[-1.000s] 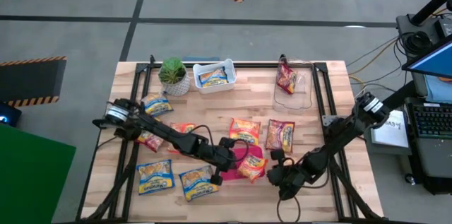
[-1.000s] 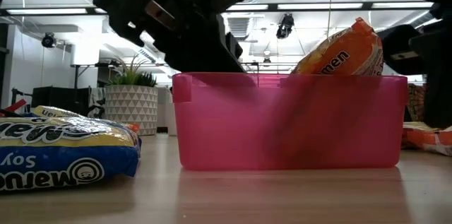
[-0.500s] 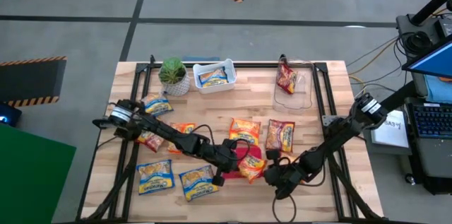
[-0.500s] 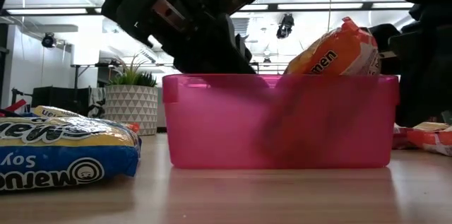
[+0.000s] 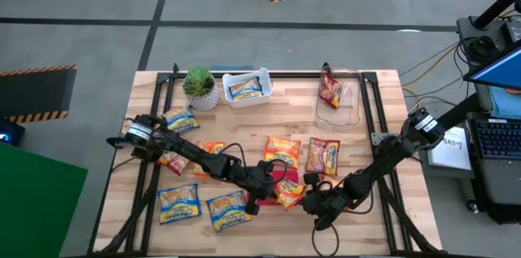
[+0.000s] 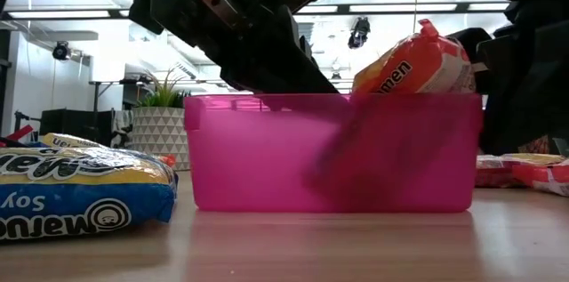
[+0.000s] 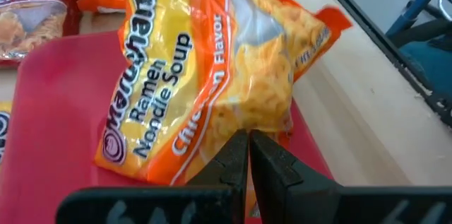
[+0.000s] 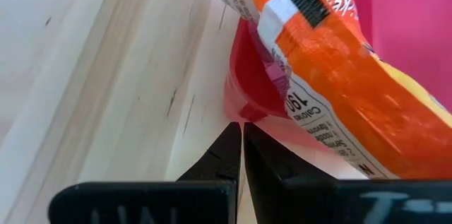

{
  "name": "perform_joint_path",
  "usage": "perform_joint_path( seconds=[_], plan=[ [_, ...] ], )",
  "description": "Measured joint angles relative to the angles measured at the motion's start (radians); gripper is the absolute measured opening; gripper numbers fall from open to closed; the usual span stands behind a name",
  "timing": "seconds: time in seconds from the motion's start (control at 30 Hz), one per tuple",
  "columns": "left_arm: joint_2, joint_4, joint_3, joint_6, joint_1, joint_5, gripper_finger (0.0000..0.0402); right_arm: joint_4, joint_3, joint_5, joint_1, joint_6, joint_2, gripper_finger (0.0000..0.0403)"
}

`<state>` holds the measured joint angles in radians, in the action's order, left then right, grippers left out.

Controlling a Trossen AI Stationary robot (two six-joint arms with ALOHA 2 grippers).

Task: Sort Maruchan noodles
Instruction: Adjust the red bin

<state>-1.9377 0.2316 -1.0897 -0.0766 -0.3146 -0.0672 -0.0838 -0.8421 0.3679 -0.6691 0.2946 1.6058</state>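
Wooden tabletop point(image 5: 374, 120) seen from above, with both dark arms meeting near the middle of its near edge. A pink bin point(image 6: 329, 153) sits there, with an orange-yellow Maruchan packet point(image 7: 212, 83) leaning half in it, one end propped over the rim.

The left gripper point(image 7: 247, 157) has its fingers pressed together at the packet's lower edge; whether they pinch the wrapper cannot be told. The right gripper point(image 8: 236, 150) is at the bin's outer corner, its fingers closed together, seemingly against the bin's wall.

Compared with a second ago, the bin has slid toward the table's left edge and the right gripper has followed it in; the packet has travelled with the bin. This looks like the right arm nudging the bin to settle the packet inside.

Other packets are unchanged: two blue-and-yellow packets point(image 5: 203, 205) near the near-left corner, one in the white bin point(image 5: 246, 87) at the far edge, and a dark red one in the clear bin point(image 5: 338, 95).
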Motion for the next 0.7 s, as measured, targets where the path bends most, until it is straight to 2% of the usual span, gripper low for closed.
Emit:
perform_joint_path(
  seconds=[0.57, 0.7],
  plan=[
    [0.001, 0.013, 0.006, -0.015, -0.003, -0.004, 0.0000, 0.016, 0.000, 0.034, 0.022, -0.044, -0.005, 0.0009],
    [0.002, 0.001, 0.006, 0.000, -0.003, -0.004, 0.0000, -0.028, 0.000, 0.028, 0.022, -0.014, -0.016, 0.0009]
  ],
)
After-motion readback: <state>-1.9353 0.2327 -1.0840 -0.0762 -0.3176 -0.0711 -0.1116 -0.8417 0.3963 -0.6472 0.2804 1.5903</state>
